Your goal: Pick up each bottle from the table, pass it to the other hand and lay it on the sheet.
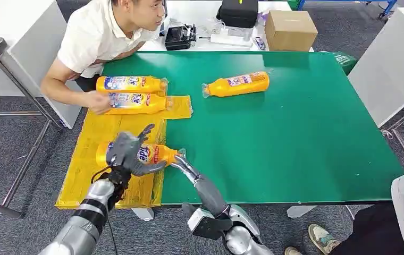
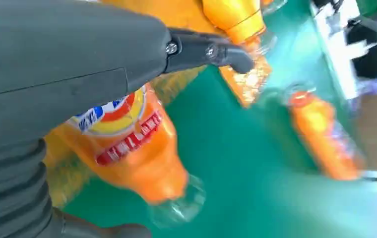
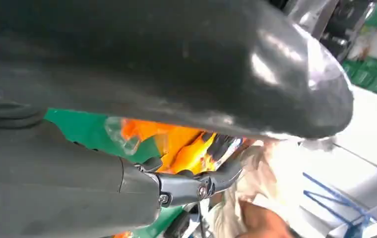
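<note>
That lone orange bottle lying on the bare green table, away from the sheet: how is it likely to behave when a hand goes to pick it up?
The lone bottle lies on its side on the smooth green table, so a nudge would probably roll it. Its round, glossy plastic body looks fairly slippery. It appears full of orange liquid, so likely heavy for its size and stiff.

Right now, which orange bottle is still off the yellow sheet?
The far bottle, lying alone on the bare green table; the others rest on or against the sheet.
</note>
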You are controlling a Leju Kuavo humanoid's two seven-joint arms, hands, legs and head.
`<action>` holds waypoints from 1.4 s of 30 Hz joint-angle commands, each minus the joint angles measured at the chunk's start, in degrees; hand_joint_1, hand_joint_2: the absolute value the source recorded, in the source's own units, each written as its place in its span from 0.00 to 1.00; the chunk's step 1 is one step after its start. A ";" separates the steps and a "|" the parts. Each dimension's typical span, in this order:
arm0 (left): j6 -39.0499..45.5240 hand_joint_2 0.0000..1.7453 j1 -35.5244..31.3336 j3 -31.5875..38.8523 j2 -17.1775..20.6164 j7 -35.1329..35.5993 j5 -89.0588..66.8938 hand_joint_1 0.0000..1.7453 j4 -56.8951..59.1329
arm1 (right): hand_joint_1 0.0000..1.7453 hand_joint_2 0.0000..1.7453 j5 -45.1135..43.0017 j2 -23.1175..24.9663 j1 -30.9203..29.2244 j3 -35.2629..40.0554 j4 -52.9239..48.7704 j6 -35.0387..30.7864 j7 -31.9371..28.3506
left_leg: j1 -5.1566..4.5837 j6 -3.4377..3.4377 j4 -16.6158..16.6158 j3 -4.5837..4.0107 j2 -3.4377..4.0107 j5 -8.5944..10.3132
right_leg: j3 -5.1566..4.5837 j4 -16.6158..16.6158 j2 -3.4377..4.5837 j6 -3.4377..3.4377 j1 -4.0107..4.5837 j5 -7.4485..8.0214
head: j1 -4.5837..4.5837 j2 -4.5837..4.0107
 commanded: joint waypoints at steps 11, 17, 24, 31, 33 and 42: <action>9.41 1.00 27.32 1.42 4.09 -1.97 11.57 0.00 -45.06 | 0.00 1.00 16.91 -13.10 3.82 -19.06 -1.85 -15.96 8.99 | -0.10 0.06 -0.05 -0.32 0.12 -0.11 | -0.36 -0.06 0.02 0.03 -0.09 -0.08 | -0.02 0.00; 9.48 1.00 26.89 1.28 3.64 -1.94 11.11 0.00 -44.76 | 0.00 1.00 18.08 -11.82 3.55 -20.85 -0.92 -15.21 7.71 | -0.09 0.03 -0.03 -0.46 0.06 -0.06 | -0.47 -0.05 0.00 0.00 -0.07 -0.03 | 0.00 0.00; 9.46 1.00 26.82 1.36 3.64 -1.94 11.11 0.00 -44.68 | 0.00 1.00 18.34 -11.62 3.64 -20.81 -1.07 -15.20 7.74 | -0.05 0.01 -0.05 -0.42 0.04 -0.07 | -0.45 -0.08 -0.02 -0.01 -0.03 -0.02 | -0.02 0.00; 9.33 1.00 27.15 -0.35 2.77 -2.21 10.97 0.00 -45.12 | 0.00 1.00 21.78 -13.17 -3.01 -24.56 9.91 -15.59 9.36 | -0.04 0.05 -0.03 -0.47 0.05 -0.03 | -0.49 -0.08 0.02 0.04 -0.04 0.02 | -0.02 0.00; 9.18 1.00 26.88 -0.98 2.60 -2.19 11.06 0.00 -44.54 | 0.00 1.00 23.77 -13.23 -5.00 -24.03 12.79 -15.52 9.45 | -0.05 0.06 -0.05 -0.42 0.11 -0.03 | -0.43 -0.11 0.07 0.04 -0.04 0.04 | 0.00 0.00; 7.38 1.00 24.95 -2.75 2.23 -2.29 12.68 0.00 -41.56 | 0.00 1.00 31.76 -14.76 -12.05 -20.64 24.04 -16.96 13.84 | -0.08 0.09 -0.06 -0.41 0.05 0.02 | -0.44 -0.10 0.01 0.07 -0.06 0.09 | -0.02 0.00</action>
